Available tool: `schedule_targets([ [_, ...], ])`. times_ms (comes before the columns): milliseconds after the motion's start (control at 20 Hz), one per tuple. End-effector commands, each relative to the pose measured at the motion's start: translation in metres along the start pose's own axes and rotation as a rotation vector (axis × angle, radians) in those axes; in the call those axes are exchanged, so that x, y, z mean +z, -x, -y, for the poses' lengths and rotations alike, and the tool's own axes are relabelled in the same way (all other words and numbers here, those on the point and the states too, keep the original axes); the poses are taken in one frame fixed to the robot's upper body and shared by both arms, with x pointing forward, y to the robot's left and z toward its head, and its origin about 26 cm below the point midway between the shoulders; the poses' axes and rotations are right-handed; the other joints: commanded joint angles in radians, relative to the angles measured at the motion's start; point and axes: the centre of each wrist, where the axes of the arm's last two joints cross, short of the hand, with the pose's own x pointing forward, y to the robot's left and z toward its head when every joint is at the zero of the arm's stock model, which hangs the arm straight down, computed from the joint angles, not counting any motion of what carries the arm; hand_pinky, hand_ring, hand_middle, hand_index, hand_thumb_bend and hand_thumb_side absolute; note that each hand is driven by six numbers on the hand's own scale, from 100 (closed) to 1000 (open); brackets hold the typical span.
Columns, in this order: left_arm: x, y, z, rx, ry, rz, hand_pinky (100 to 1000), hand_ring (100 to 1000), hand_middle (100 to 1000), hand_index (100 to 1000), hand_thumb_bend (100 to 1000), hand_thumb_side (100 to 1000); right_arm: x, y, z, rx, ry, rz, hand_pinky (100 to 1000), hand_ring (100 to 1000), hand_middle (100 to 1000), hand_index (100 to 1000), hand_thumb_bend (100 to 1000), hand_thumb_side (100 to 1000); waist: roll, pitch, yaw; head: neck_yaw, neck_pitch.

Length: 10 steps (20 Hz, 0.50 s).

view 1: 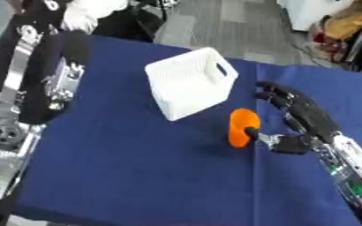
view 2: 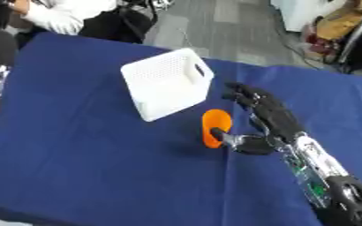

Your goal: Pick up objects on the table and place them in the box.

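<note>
An orange cup [view 1: 243, 127] stands on the blue table [view 1: 137, 159], just right of the white perforated box [view 1: 190, 82]. My right hand [view 1: 300, 115] is beside the cup on its right. Its thumb hovers in front of the cup's lower side while the fingers stretch out straight behind the cup, toward the box. The box stands upright, with its opening facing up. My left arm [view 1: 37, 84] hangs along the left edge of the left eye view; its hand is visible there.
Past the table's far edge there are grey floor, dark bags and a yellowish bundle [view 1: 346, 22]. A person in white [view 2: 60, 13] sits at the far left corner. Bare blue cloth fills the front half of the table.
</note>
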Motion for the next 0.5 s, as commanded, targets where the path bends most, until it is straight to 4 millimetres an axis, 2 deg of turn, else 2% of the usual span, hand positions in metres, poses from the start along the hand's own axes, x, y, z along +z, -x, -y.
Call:
schedule_targets([
  [50, -0.0083, -0.0045, -0.0038, -0.003, -0.003, 0.039, 1000, 885, 970, 886, 144, 822, -0.0082, 0.0009, 0.0062, 0.017, 0.010, 0.014, 843, 853, 927, 880, 515, 1000, 0.005, -0.007, 0.002, -0.008, -0.016],
  [500, -0.0128, -0.0057, -0.0030, 0.006, -0.011, 0.056, 1000, 886, 970, 887, 146, 820, -0.0163, -0.0004, -0.0004, 0.015, -0.002, 0.025, 838, 851, 927, 883, 509, 1000, 0.005, 0.002, 0.013, -0.011, -0.026],
])
